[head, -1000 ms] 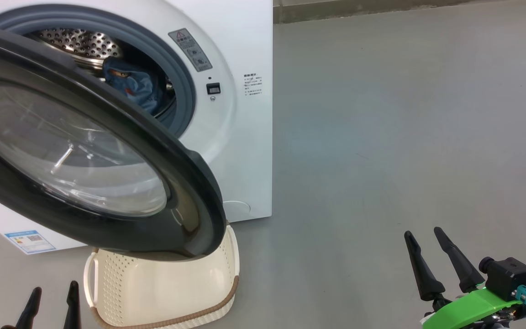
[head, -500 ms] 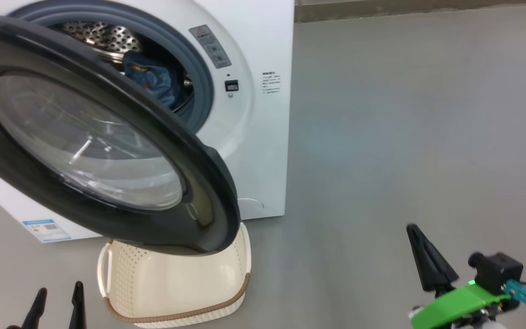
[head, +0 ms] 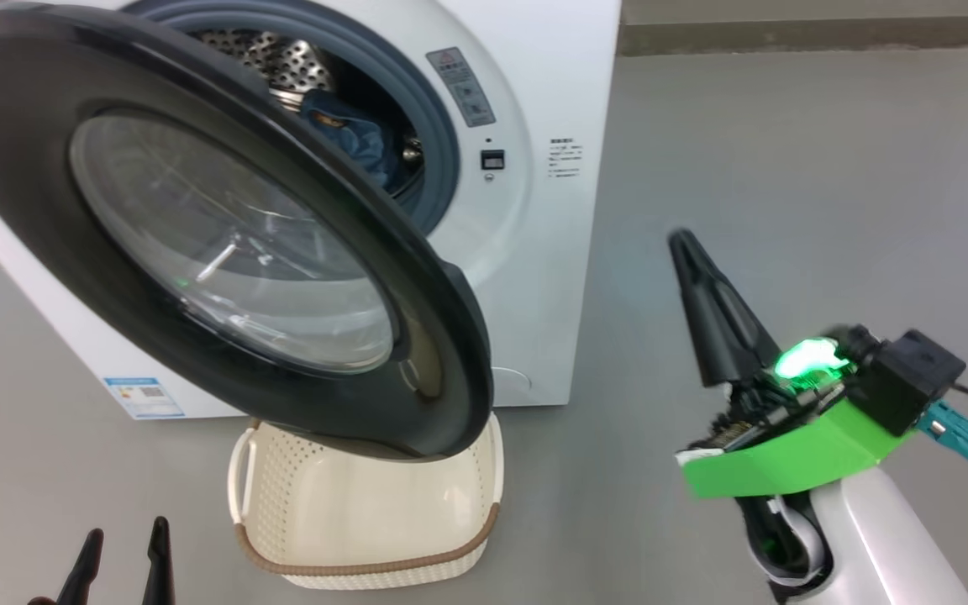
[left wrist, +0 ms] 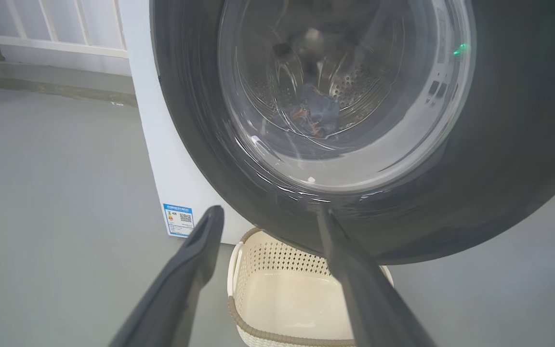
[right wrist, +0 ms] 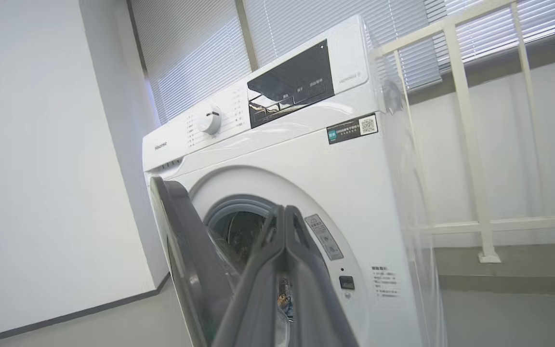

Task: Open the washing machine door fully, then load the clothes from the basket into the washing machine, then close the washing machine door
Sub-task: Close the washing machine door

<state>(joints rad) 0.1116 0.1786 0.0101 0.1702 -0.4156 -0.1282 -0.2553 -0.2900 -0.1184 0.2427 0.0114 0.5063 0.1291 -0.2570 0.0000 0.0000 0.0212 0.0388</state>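
The washing machine stands with its black-rimmed door swung wide towards me. Blue clothes lie inside the steel drum, and the left wrist view shows the clothes through the door's glass. The cream basket sits on the floor under the door's lower edge; the part of its inside that I see holds nothing. My left gripper is low at the bottom left, open, before the basket. My right gripper is raised to the right of the door, shut on nothing, and points at the machine's front.
A blue label sticker marks the machine's lower left corner. Grey floor stretches to the right of the machine. A white railing and window blinds stand behind and beside it. A white wall lies on its other side.
My right gripper has shut and risen from near the floor to beside the door. The head camera has turned, shifting the whole picture rightward. The left gripper stays open.
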